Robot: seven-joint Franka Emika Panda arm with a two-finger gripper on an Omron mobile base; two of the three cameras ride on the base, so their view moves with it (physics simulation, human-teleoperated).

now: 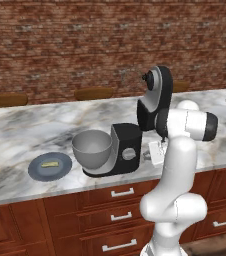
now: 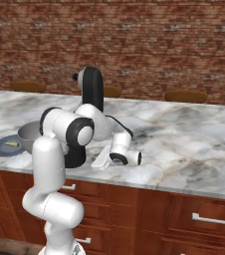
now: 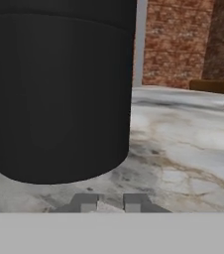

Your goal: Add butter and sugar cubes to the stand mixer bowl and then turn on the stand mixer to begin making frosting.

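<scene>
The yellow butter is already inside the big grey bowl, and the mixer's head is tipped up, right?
Not quite. The butter lies on the blue-grey plate beside the stand mixer bowl, not in it, as the left base view shows. The stand mixer does have its head tipped up.

- Lighting is even and moderately bright across both of my base views; no single lamp or window can be traced as the source.
- Shadows are soft: a faint dark patch lies on the marble surface (image 1: 30, 135) under the stand mixer (image 1: 135, 135).
- The stand mixer bowl (image 1: 92, 148) shows a gentle sheen, without hard glare.
- My hand view is coarse and slightly blurred; the mixer's black body reads as a flat dark mass with little detail.
- The brick wall (image 2: 159, 45) renders grainy. No edge distortion noted.
</scene>
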